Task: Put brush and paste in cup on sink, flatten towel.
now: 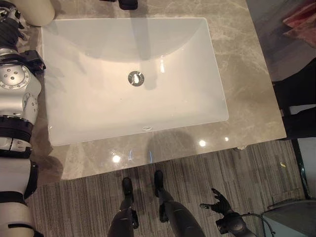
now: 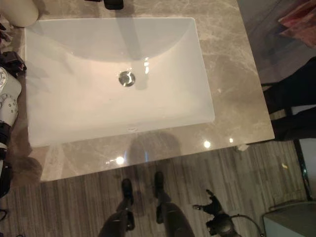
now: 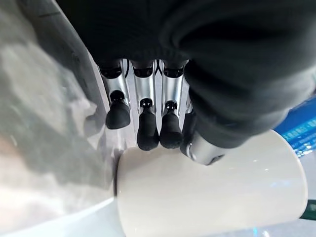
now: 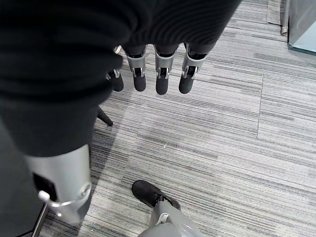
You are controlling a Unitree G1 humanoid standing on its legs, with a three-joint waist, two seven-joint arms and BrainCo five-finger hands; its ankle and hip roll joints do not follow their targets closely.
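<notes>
A white cup [image 1: 37, 11] stands on the marble counter [image 1: 237, 74] at the far left corner of the white sink basin [image 1: 187, 64]. My left hand [image 1: 10, 27] is right beside it. In the left wrist view its fingers [image 3: 148, 131] are nearly closed beside the cup [image 3: 212, 192], tips at its wall and the thumb against its side, not curled round it. My right hand [image 1: 220, 201] hangs low over the floor at the lower right, and its fingers [image 4: 163, 79] are straight and hold nothing.
The drain [image 1: 136, 78] sits mid-basin. A dark fitting [image 1: 127, 4] stands at the counter's far edge. A pink-red cloth [image 1: 301, 19] lies beyond the counter's right end, above a dark shape [image 1: 296, 103]. A grey box [image 1: 291, 217] stands on the floor.
</notes>
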